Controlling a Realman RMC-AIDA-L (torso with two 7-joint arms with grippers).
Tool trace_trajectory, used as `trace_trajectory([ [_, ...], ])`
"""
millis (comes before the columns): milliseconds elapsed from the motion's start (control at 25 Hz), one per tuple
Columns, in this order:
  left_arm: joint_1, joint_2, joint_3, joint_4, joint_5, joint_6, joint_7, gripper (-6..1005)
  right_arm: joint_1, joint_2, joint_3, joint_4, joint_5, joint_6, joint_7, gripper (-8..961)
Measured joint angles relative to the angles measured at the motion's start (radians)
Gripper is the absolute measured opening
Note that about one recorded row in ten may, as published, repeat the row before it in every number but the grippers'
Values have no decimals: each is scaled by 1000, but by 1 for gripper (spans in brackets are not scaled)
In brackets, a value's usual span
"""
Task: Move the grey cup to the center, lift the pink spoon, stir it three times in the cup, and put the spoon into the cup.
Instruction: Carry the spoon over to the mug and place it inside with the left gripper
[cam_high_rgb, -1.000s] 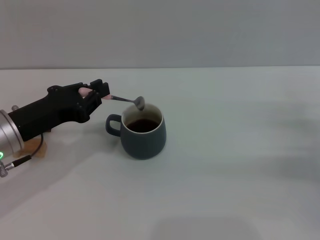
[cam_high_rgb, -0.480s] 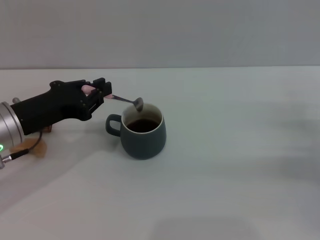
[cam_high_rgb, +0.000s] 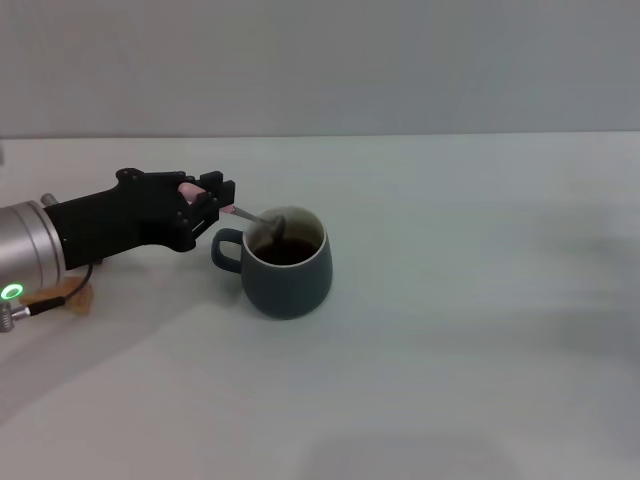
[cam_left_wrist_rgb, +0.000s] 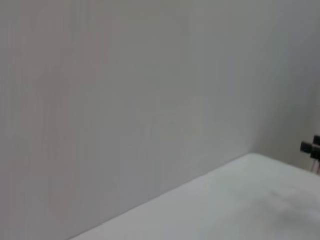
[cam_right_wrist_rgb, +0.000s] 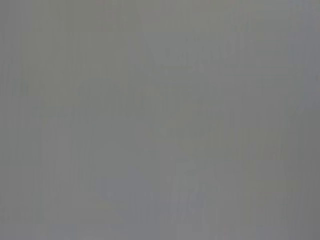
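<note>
The grey cup (cam_high_rgb: 288, 270) stands upright near the middle of the table in the head view, its loop handle pointing toward my left arm and dark liquid inside. My left gripper (cam_high_rgb: 218, 200) is just left of the cup, shut on the pink handle of the pink spoon (cam_high_rgb: 258, 218). The spoon slants down to the right, and its metal bowl sits at the cup's mouth, just inside the far-left rim. The right gripper is out of view. Neither wrist view shows the cup or the spoon.
A tan wooden block (cam_high_rgb: 68, 297) lies on the table under my left forearm, at the left edge. The white table (cam_high_rgb: 480, 330) stretches wide to the right and front of the cup. A grey wall runs behind the table.
My left gripper has moved right and down with the spoon. The spoon's bowl has dropped from above the cup's rim into its mouth. The cup has not moved.
</note>
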Motion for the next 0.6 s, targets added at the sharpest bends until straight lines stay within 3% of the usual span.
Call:
trace_trajectory([
  [600, -77, 8, 51, -22, 0, -126, 6, 144, 1, 1, 0, 0, 0, 3, 0, 632],
])
